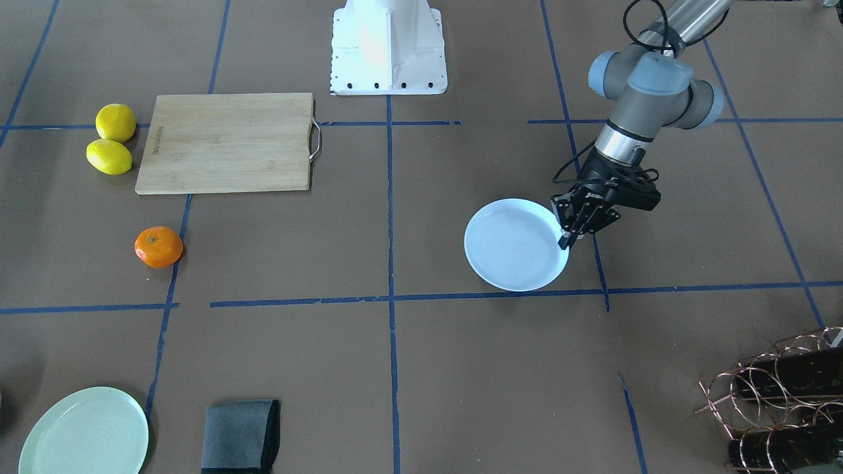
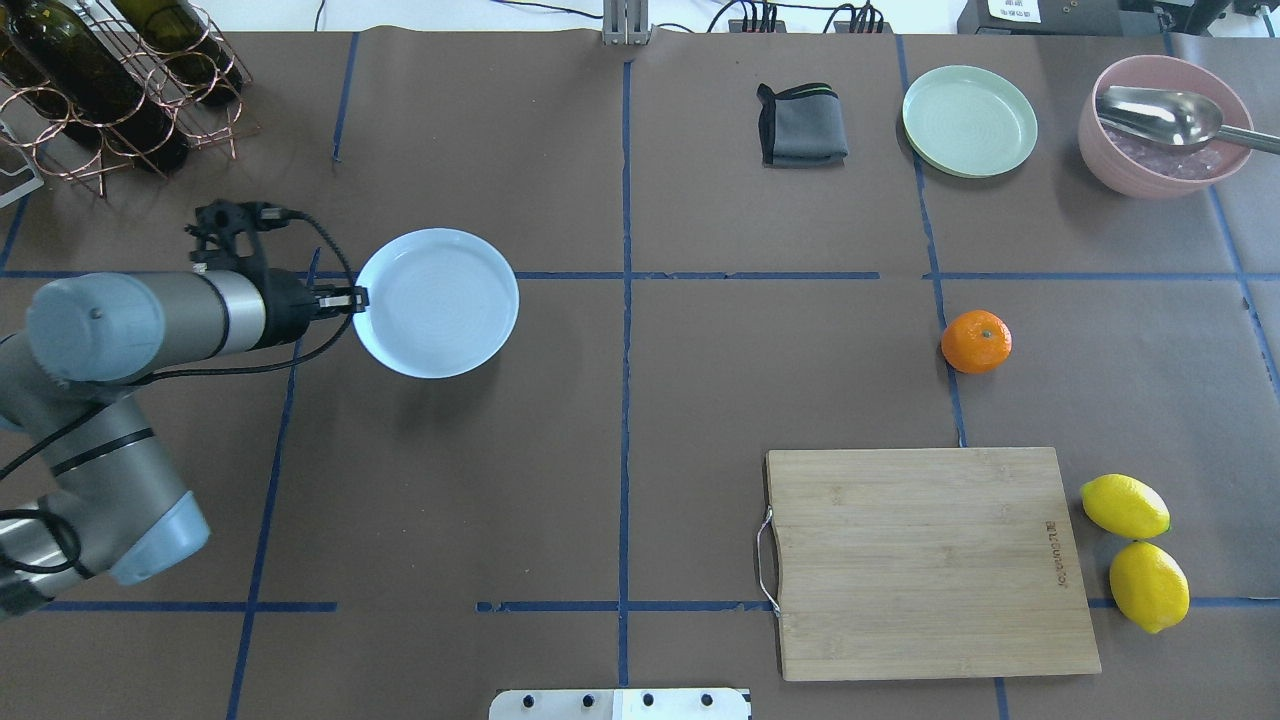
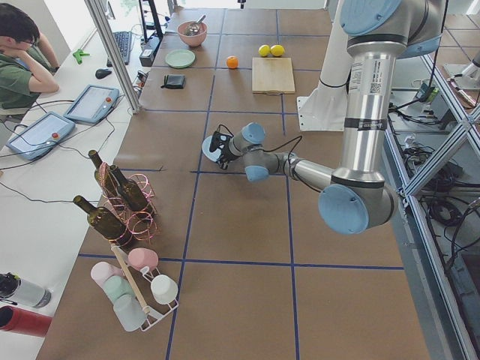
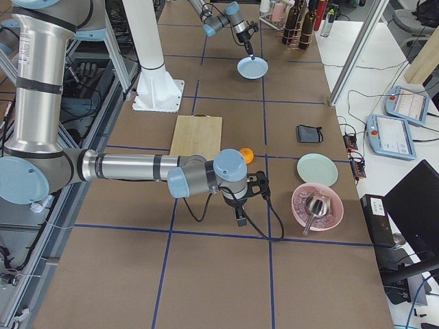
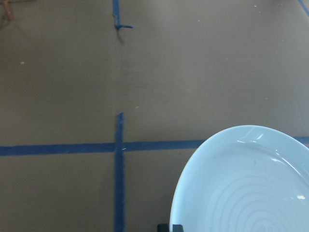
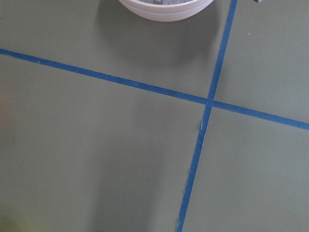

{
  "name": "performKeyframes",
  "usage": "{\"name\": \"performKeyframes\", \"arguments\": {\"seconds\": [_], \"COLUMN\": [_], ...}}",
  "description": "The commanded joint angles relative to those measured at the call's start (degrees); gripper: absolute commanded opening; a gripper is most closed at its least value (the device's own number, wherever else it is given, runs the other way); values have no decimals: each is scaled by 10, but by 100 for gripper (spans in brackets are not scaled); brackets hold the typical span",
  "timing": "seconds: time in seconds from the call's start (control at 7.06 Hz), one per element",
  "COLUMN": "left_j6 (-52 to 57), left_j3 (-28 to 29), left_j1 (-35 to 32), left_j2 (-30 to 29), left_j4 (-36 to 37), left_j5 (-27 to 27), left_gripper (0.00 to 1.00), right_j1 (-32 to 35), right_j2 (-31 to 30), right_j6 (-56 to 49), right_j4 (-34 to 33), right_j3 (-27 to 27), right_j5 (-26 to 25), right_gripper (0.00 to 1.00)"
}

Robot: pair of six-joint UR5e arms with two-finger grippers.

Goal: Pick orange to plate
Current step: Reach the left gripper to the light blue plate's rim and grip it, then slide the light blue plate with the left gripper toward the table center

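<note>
The orange (image 2: 976, 341) rests on the brown table on my right side, beyond the cutting board; it also shows in the front view as the orange (image 1: 159, 247). The pale bluish-white plate (image 2: 440, 305) is far off on my left side. My left gripper (image 2: 360, 297) is shut on the plate's near-left rim, also seen as the left gripper (image 1: 565, 242) at the plate (image 1: 514, 247). The left wrist view shows the plate (image 5: 251, 188) filling its lower right. My right gripper (image 4: 239, 221) shows only in the right side view, near the orange (image 4: 247, 155); it is open.
A wooden cutting board (image 2: 930, 560) lies near the base, with two lemons (image 2: 1125, 506) to its right. A pale green plate (image 2: 969, 120), a folded grey cloth (image 2: 802, 125) and a pink bowl (image 2: 1165, 150) with a spoon sit at the far edge. A wine rack (image 2: 110, 90) stands far left.
</note>
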Motion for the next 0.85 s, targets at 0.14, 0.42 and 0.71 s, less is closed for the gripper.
{"name": "performKeyframes", "arguments": {"seconds": [0.14,0.42,0.71], "left_j6": [-88,-88,-87], "left_j3": [35,63,64], "left_j1": [95,109,109], "left_j2": [-157,-172,-172], "left_j4": [154,154,154], "left_j5": [56,60,60], "left_gripper": [0,0,56], "right_j1": [0,0,0], "right_j2": [-5,-9,-9], "right_j6": [0,0,0], "right_j4": [0,0,0], "right_j3": [0,1,1], "right_j5": [12,16,16], "right_gripper": [100,100,100]}}
